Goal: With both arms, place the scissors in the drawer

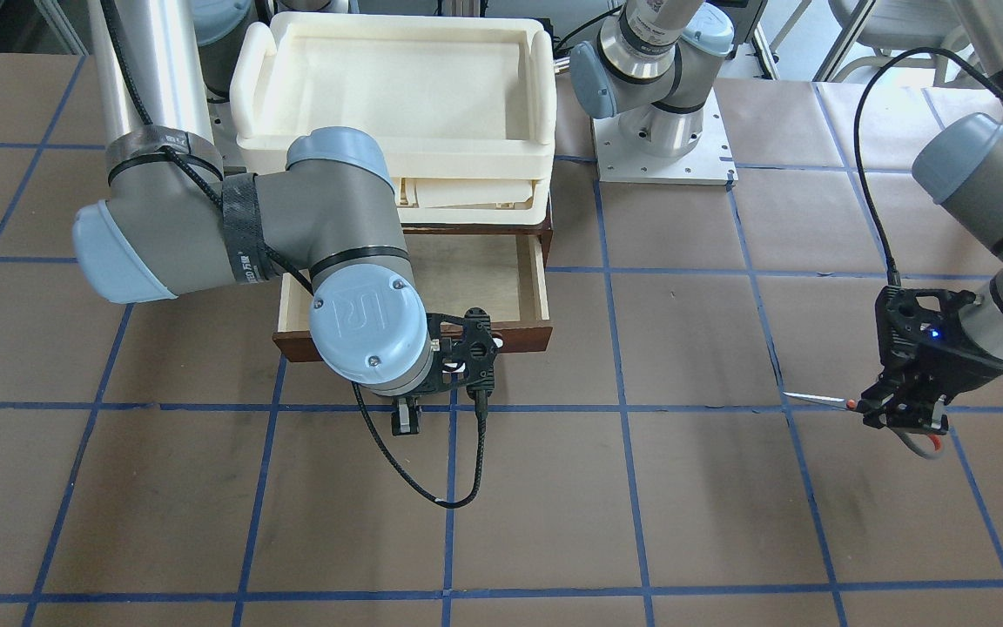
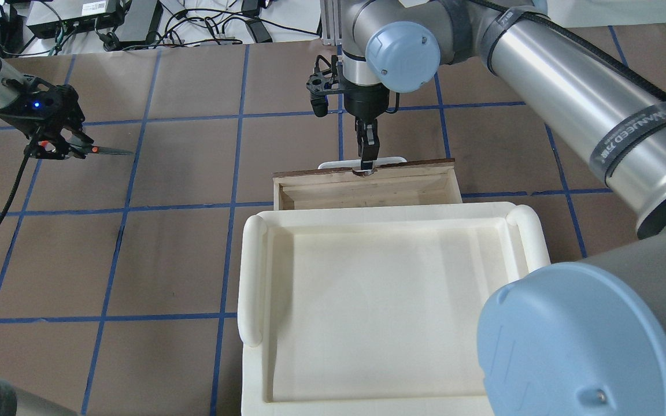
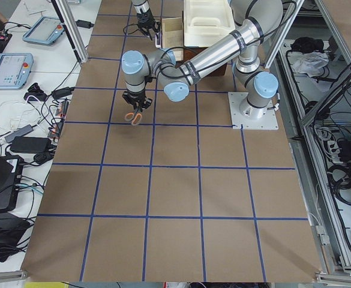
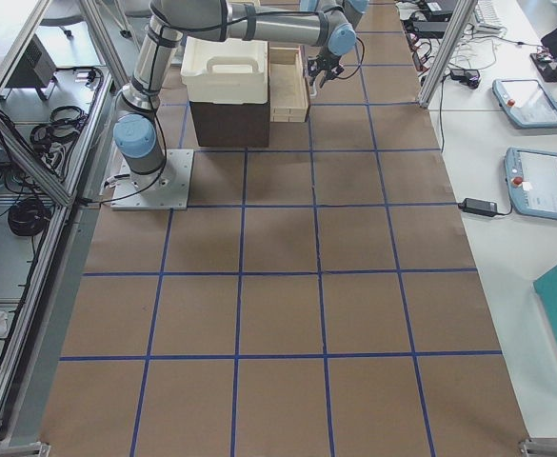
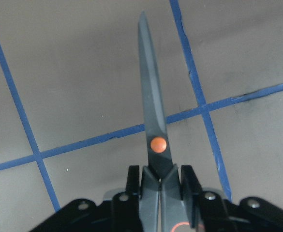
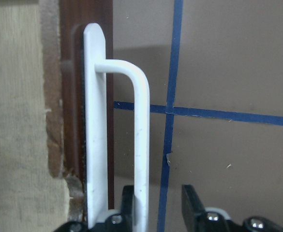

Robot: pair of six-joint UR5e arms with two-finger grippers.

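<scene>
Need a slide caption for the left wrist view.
Left gripper holds closed scissors just behind the pivot, blades pointing out over the blue-taped table.

The small orange-and-grey-handled scissors (image 5: 153,121) have smooth, dully gleaming metal blades and a matt orange pivot dot. The shallow dark-brown wooden drawer (image 6: 71,96) has a rough, chipped edge and pale raw plywood inside. Its white bar handle (image 6: 141,145) is smooth and slightly glossy. The cream plastic tray (image 2: 252,271) looks matt. Matt brown paper crossed by blue tape covers the counter (image 1: 684,505).
</scene>
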